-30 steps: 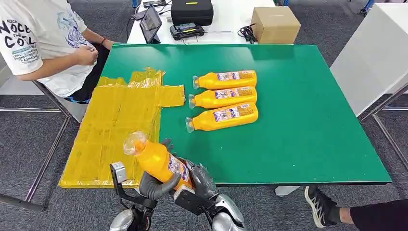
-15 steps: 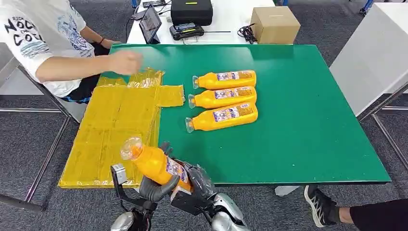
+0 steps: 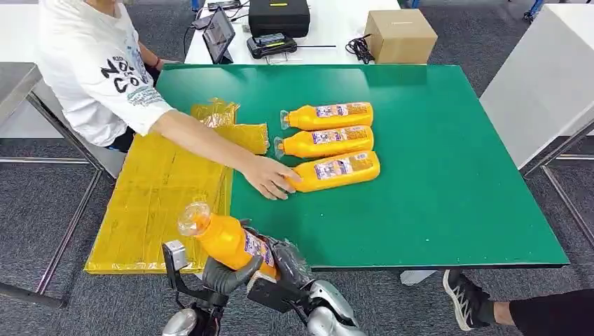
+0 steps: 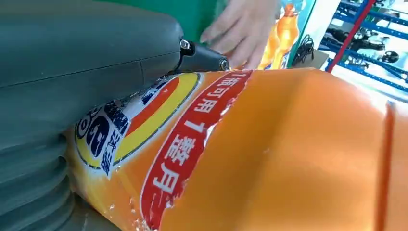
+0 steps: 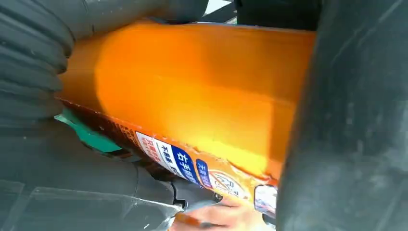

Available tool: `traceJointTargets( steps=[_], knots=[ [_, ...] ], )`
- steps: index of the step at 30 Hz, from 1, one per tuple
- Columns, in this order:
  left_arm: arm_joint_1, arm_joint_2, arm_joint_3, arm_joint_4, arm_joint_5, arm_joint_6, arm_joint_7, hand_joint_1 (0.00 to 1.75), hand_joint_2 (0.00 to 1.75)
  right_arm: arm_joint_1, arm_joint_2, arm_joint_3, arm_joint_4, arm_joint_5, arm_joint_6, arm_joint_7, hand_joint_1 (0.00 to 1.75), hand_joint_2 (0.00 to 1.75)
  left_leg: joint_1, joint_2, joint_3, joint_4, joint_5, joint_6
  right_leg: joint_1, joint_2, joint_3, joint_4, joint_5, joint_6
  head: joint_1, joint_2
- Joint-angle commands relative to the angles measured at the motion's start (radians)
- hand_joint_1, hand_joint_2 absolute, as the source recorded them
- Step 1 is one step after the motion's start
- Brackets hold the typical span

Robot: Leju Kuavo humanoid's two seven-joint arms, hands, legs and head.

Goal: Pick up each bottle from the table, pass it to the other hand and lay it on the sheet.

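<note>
Bottle [image 3: 228, 240] in transfer at the near table edge, cap [image 3: 192, 217] pointing up and toward the sheet [image 3: 161, 189]. Both hands are gripping it: the left hand [image 3: 224, 274] is wrapping its fingers under the lower body, and the right hand [image 3: 287, 262] is closing around the base end beside it. In the left wrist view the grey thumb [image 4: 86, 53] is pressing against the bottle's label [image 4: 159, 144]; in the right wrist view dark fingers [image 5: 351, 120] are lying across the orange body [image 5: 192, 86]. The held bottle is hovering above the table's front edge, just beside the sheet's near right corner, tilted rather than level.

Three more bottles are lying side by side on the green table [image 3: 448, 175], caps toward the sheet. A person [image 3: 98, 63] is leaning in from the far left, one hand [image 3: 270, 176] touching the cap end of the nearest bottle [image 3: 336, 169]. A cardboard box [image 3: 401, 35] is sitting on the white desk beyond.
</note>
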Motion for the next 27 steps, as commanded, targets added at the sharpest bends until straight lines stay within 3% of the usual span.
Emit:
traceJointTargets(
  steps=[1, 21, 22, 23, 24, 25, 27],
  knots=[
    [-0.072, -0.033, -0.050, 0.030, -0.015, 0.021, 0.005, 1.75, 1.75, 0.000, -0.026, 0.083, 0.086, 0.020, 0.041, 0.012, 1.75, 1.75, 0.002, -0.003, 0.005, 0.000, -0.002, -0.002, 0.002, -0.004, 0.007, -0.001, -0.003, -0.002, 0.000, 0.000],
    [-0.079, -0.034, -0.050, 0.032, -0.019, 0.035, 0.001, 1.75, 1.75, -0.007, -0.026, 0.092, 0.081, 0.025, 0.048, 0.005, 1.75, 1.75, 0.001, -0.004, 0.004, 0.000, -0.001, -0.002, 0.002, -0.004, 0.006, -0.001, -0.003, -0.002, 0.000, 0.000],
    [-0.078, -0.033, -0.053, 0.025, -0.027, 0.046, -0.004, 1.75, 1.75, -0.005, -0.023, 0.089, 0.074, 0.027, 0.034, 0.010, 1.55, 1.75, 0.001, -0.003, 0.003, 0.000, -0.001, -0.001, 0.001, -0.004, 0.005, -0.001, -0.002, -0.002, 0.000, 0.000],
    [-0.075, -0.032, -0.050, 0.016, -0.036, 0.060, -0.011, 1.75, 1.75, 0.003, -0.016, 0.072, 0.060, 0.020, 0.006, 0.008, 0.05, 1.75, 0.002, -0.004, 0.004, 0.000, -0.002, -0.002, 0.002, -0.004, 0.006, -0.001, -0.003, -0.002, 0.000, 0.000],
    [-0.072, -0.030, -0.048, 0.006, -0.043, 0.068, -0.015, 1.75, 1.75, 0.013, -0.010, 0.063, 0.034, 0.020, -0.029, -0.007, 0.00, 1.75, 0.001, -0.003, 0.004, 0.000, -0.001, -0.001, 0.002, -0.004, 0.005, -0.001, -0.002, -0.002, 0.000, 0.000],
    [-0.067, -0.027, -0.045, -0.011, -0.052, 0.082, -0.022, 1.75, 1.75, 0.034, -0.004, 0.050, -0.022, -0.001, -0.042, -0.024, 0.00, 0.00, 0.001, -0.003, 0.002, 0.000, -0.001, -0.001, 0.001, -0.004, 0.004, 0.000, -0.002, -0.002, 0.000, 0.000],
    [-0.065, -0.023, -0.039, -0.034, -0.071, 0.113, -0.032, 1.75, 1.75, 0.074, -0.006, 0.029, -0.152, -0.034, -0.065, -0.039, 0.00, 0.00, 0.001, -0.003, 0.002, 0.000, -0.001, -0.001, 0.001, -0.004, 0.003, 0.000, -0.002, -0.002, 0.000, 0.000]
  ],
)
